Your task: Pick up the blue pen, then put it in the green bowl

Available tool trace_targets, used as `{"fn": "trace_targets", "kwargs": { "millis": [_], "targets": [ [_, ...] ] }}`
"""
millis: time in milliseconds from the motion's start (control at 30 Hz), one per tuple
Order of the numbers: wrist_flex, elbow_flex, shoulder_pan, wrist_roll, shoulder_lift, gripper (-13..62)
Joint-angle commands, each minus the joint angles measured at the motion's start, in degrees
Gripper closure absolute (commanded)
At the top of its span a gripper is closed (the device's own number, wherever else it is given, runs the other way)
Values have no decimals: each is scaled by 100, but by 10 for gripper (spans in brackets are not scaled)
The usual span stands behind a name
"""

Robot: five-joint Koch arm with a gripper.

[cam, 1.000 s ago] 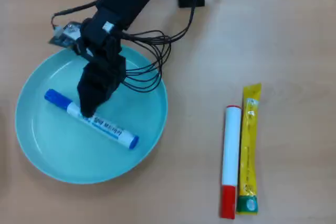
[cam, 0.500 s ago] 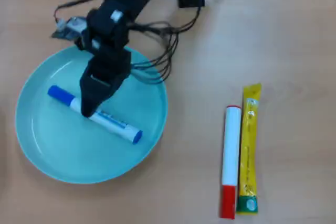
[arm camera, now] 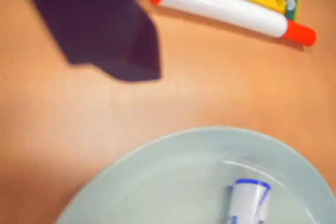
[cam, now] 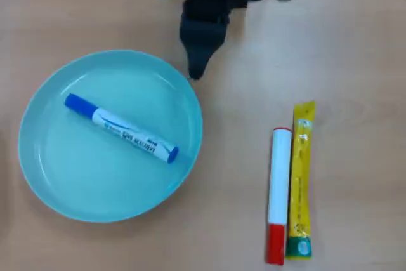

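Gripper (cam: 196, 71) hangs empty by the green bowl's (cam: 38, 176) one-o'clock rim; only one dark tip shows, so I can't tell its opening. Blue pen (cam: 124, 128) lies inside, apparently delivered.

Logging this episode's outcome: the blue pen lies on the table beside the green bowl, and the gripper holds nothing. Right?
Not quite. The overhead view shows the blue pen lying inside the green bowl, not beside it. The gripper holds nothing, as you said.
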Motion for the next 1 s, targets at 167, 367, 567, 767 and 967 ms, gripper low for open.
{"fn": "trace_targets", "kwargs": {
  "millis": [167, 367, 567, 767, 967],
  "targets": [
    [-79, 1230, -255, 483, 2074, 115],
    [-343, 2417, -1204, 492, 2593, 310],
    [-1485, 3612, -1424, 475, 2602, 492],
    [-2892, 5027, -1397, 422, 2593, 504],
    [-4852, 6486, -1336, 422, 2584, 506]
  ]
}}
